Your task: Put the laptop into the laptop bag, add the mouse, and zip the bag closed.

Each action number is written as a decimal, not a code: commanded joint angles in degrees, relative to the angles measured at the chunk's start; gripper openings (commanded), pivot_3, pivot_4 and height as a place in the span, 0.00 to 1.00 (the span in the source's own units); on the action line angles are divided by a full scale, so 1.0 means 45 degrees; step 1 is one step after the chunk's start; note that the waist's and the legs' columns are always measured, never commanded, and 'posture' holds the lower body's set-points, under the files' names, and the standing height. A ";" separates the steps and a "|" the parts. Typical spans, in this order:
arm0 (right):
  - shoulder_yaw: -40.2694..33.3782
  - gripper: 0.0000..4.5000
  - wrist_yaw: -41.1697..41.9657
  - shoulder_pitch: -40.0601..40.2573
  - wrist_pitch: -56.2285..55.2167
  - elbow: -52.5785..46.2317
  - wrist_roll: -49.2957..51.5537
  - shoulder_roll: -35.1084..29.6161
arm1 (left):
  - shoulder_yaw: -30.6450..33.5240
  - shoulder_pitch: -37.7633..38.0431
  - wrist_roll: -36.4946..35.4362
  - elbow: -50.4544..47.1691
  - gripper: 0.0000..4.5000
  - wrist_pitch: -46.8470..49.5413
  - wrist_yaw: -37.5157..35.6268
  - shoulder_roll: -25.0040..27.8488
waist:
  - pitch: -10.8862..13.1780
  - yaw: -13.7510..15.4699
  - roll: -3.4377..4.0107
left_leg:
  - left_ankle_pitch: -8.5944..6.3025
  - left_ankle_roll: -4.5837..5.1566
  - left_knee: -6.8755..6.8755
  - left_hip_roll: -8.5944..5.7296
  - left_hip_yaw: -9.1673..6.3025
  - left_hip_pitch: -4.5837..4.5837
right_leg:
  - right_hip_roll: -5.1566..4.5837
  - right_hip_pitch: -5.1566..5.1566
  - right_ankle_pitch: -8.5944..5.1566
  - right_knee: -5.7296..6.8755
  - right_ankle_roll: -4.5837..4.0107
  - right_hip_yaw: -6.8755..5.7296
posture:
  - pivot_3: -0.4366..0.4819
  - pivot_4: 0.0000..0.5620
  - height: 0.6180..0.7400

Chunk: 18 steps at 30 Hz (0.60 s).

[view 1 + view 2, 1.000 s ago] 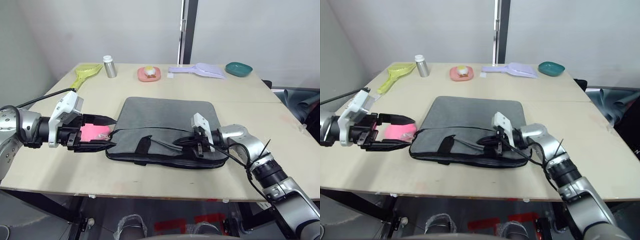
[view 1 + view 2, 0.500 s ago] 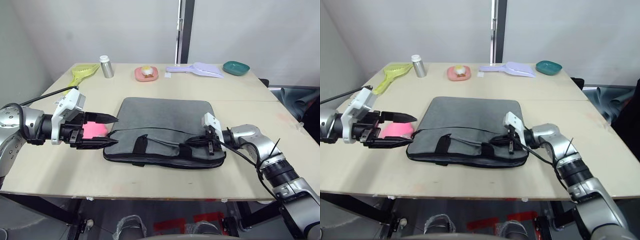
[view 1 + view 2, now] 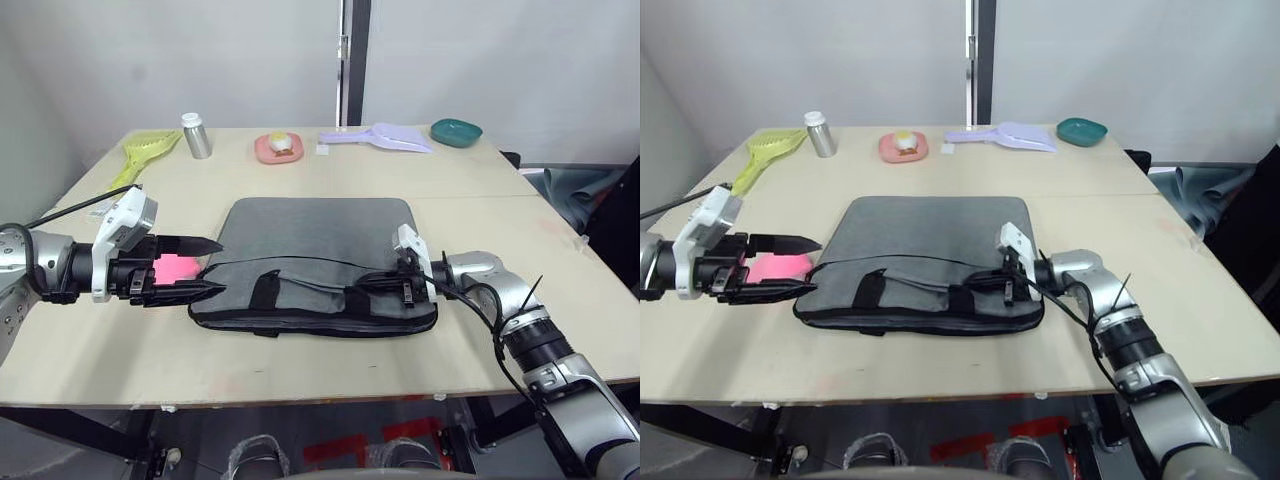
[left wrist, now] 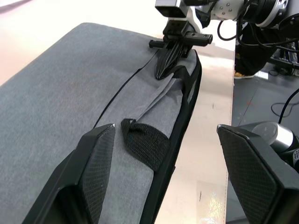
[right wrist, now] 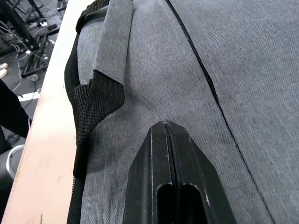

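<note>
Zipping stage, looks like: the right tool (image 3: 1008,281), fingers pressed together, sits on the laptop bag (image 3: 930,250) near its right end; whether it pinches the zipper pull is hidden. Laptop presumably inside already. Across the bag, the left tool (image 3: 190,267) gapes wide at the far end, arm stretched well above the surface (image 3: 330,380).

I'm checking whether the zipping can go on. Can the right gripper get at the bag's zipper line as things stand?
Probably yes. The right gripper, shut, already lies on top of the laptop bag beside the black zipper line, with nothing on the fabric between them. The left gripper is open at the bag's far end, out of the way.
</note>
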 commanded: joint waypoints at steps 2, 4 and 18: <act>-0.0102 0.00 0.0335 -0.0339 0.0390 -0.0514 0.0481 0.0268 | 0.0475 -0.0044 -0.0251 -0.0210 0.81 -0.0054 0.0033 0.0036 | 0.0020 0.0029 0.0009 | 0.0000 0.0000 -0.0008 0.0000 0.0004 -0.0006 | 0.0000 -0.0013 0.0000 0.0000 0.0000 0.0002 | 0.48 0.27 1.00; 0.0167 0.00 0.0360 -0.0287 0.0380 -0.0448 0.0254 0.0306 | 0.0442 -0.0070 -0.0228 -0.0167 0.81 -0.0084 0.0039 0.0019 | 0.0026 0.0081 0.0014 | 0.0000 0.0000 -0.0025 -0.0001 0.0009 -0.0013 | 0.0000 -0.0023 0.0000 -0.0013 0.0000 0.0001 | 0.48 0.27 1.00; 0.1885 0.00 -0.0446 0.0791 -0.1689 0.1520 -0.2323 0.0296 | 0.1886 0.1062 -0.0326 0.0290 0.81 0.0309 0.0121 -0.0085 | -0.0162 -0.0020 -0.0021 | -0.0002 -0.0004 -0.0149 -0.0002 0.0040 0.0056 | 0.0002 0.0068 0.0000 -0.0133 0.0000 0.0007 | 0.48 0.27 1.00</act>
